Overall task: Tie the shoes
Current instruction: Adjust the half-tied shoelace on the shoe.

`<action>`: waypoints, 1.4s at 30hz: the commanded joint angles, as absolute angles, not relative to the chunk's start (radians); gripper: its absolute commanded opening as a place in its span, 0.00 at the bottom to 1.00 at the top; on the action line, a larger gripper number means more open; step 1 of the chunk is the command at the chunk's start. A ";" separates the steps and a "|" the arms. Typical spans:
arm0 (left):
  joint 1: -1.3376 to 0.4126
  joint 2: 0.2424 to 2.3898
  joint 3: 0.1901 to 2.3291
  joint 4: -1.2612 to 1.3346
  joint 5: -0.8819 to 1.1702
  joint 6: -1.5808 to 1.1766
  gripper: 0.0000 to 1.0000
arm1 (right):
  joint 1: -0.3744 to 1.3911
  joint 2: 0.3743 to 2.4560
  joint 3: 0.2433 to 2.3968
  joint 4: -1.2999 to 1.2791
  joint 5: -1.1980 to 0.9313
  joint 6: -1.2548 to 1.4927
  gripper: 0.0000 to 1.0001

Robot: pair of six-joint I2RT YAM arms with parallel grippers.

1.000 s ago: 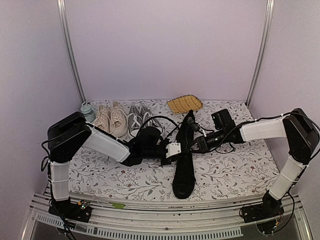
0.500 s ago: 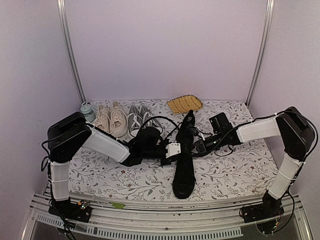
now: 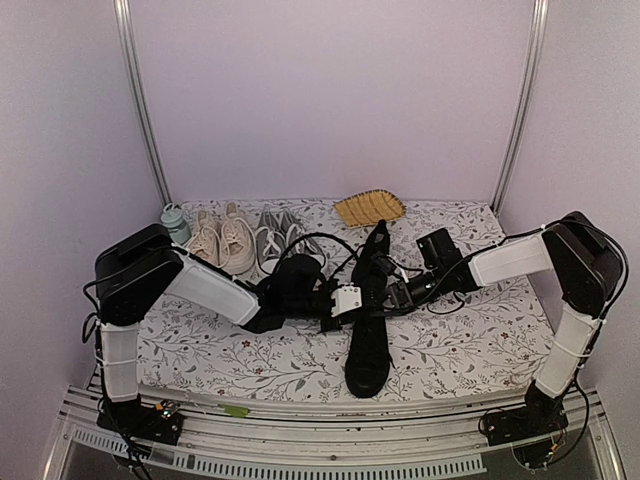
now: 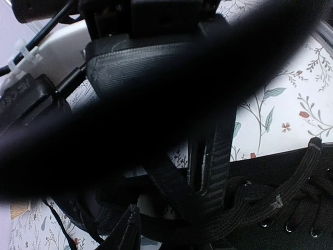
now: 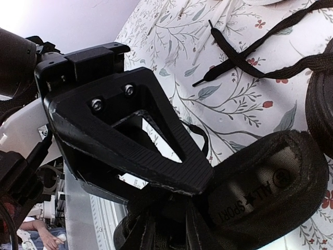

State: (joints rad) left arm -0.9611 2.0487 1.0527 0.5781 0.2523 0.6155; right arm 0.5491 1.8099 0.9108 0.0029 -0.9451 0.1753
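Black shoes [image 3: 368, 345] are not tied yet. The right gripper [image 3: 392, 296] has sunk a little, still close to the left gripper [image 3: 360, 300]. Jaws clenched or not, I cannot tell.

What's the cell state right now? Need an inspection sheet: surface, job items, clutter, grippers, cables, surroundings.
Surface: floral cloth covers the table; no spills seen.
Job's things: black shoes mid-table, nearer toe toward the near edge; laces loose on the cloth, not tied.
Clutter: beige shoes, grey shoes, small bottle and woven tray along the far edge.
Grippers: left gripper and right gripper both at the black shoes; open or shut cannot be told.
Cables: black cable loops over the left arm.
Surroundings: lilac walls, metal posts.
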 commanded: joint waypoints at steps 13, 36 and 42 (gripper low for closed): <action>-0.972 2.066 1.066 0.619 0.247 0.592 0.33 | 0.592 1.835 0.967 -0.002 -0.967 0.173 0.13; -0.972 2.010 1.024 0.606 0.236 0.571 0.39 | 0.563 1.704 0.918 -0.071 -0.814 0.141 0.00; -0.972 2.031 1.035 0.593 0.246 0.587 0.36 | 0.563 1.731 0.943 -0.097 -0.834 0.125 0.09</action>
State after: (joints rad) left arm -0.9627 2.0392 1.0344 0.5930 0.2409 0.5854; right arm 0.5629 1.7229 0.9279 -0.0788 -0.8242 0.1455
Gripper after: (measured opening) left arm 0.361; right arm 0.067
